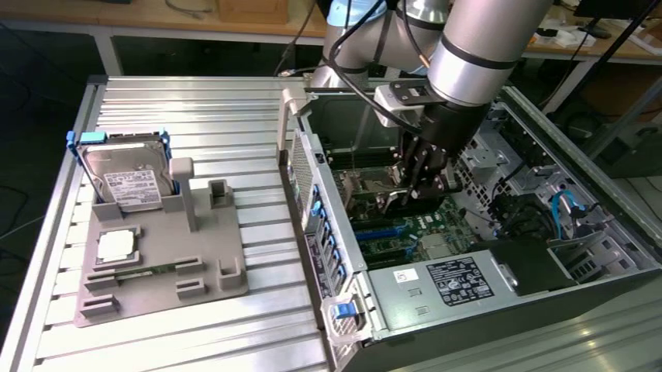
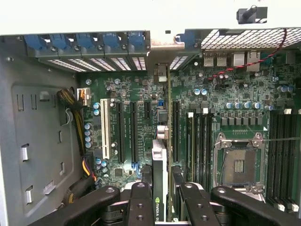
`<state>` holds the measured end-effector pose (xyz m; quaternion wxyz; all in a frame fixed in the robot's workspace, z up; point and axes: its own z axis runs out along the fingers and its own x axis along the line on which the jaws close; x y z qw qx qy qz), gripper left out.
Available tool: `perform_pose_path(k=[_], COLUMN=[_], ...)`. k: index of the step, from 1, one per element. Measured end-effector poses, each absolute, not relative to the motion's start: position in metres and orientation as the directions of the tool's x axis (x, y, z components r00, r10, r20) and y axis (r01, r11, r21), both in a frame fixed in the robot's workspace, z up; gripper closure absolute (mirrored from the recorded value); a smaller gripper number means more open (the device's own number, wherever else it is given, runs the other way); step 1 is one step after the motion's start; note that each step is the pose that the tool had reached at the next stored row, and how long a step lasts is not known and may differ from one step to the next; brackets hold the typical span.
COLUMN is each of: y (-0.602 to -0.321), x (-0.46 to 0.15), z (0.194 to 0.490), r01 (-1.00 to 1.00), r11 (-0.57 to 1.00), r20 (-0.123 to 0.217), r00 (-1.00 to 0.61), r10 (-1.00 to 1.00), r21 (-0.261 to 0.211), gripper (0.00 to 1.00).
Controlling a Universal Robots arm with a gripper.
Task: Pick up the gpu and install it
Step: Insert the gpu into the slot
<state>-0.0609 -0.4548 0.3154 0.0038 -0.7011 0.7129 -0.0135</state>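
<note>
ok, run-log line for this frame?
gripper: shut on gpu | location: inside pc case, edge-on over motherboard slots | seating: cannot tell

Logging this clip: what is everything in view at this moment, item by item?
gpu: one, dark with silvery edge, held edge-on above the motherboard slots
motherboard: one, green, inside the case
computer case: one, grey, open, exterior view's right
hard drive: one, silver in blue frame, upright in the fixture
fixture: one, grey, exterior view's left
table: one, silvery, under fixture and case
arm: one, silver-grey, reaching into case
claw: one, black, shut on the gpu
</note>
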Motion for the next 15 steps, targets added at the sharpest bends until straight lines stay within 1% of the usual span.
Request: perform_pose_path(k=[15], y=[-0.455], x=[-0.069], z=[0.301], r01=[-1.000], r11=[0.016], r20=[0.012], r00=[-0.017], r10=[-1.000], r21=[-0.025], gripper=[0.73])
